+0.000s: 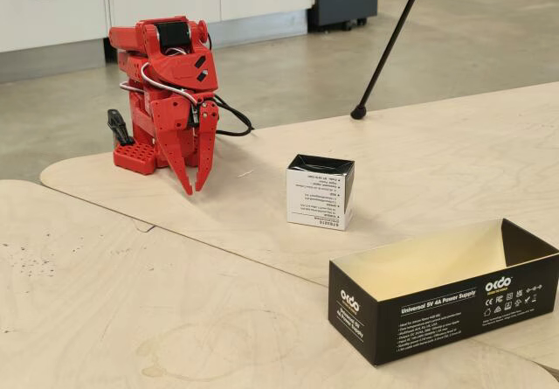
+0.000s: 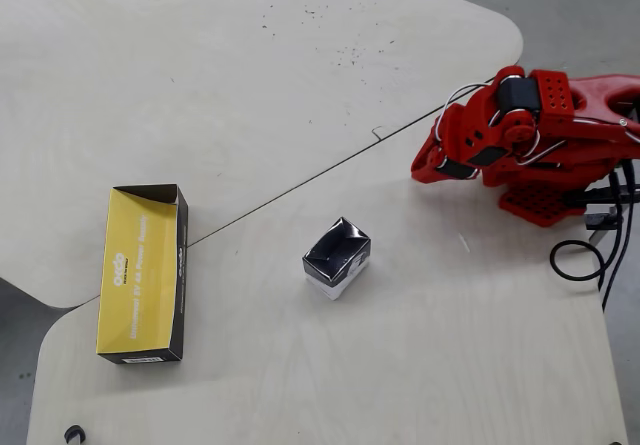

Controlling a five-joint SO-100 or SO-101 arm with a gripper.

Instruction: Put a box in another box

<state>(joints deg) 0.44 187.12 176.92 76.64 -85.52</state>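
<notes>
Long black box (image 1: 444, 297) reads "okdo" and "Universal 5V 4A Power Supply", open top, pale inside. One small cube box (image 1: 320, 191) w/ tiny unreadable black print stands mid-desk (image 1: 105, 284), well apart from it. One red arm, pincer (image 1: 198, 187) tips nearly together, grasping nothing.

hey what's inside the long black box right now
Nothing. In the overhead view the long black box lies open, showing only its bare yellowish floor. The small box stands apart on the table.
</notes>
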